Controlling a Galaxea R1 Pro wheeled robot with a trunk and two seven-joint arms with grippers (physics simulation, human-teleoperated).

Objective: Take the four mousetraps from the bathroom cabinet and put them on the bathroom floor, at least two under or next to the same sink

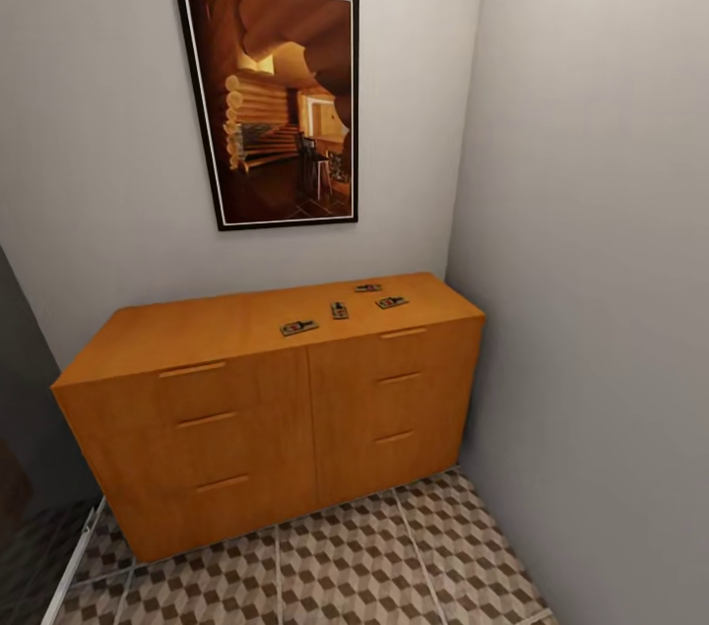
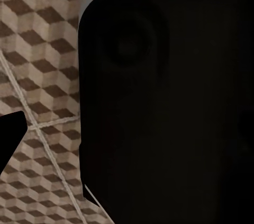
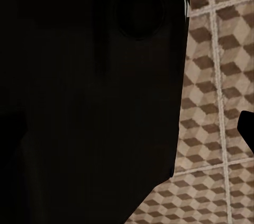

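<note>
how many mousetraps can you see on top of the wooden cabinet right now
4, all on the right half of the cabinet top: one nearest the front edge, one mid, one rearmost, one farthest right. None looks hidden.

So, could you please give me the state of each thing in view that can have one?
Mousetraps: all four lying flat on the cabinet top, towards its right end, apart from one another.
Cabinet: upright against the wall, every drawer shut.
Picture: hanging on the wall above the cabinet.
Floor: tiled, no trap on it yet.
Grippers: both open.
</note>
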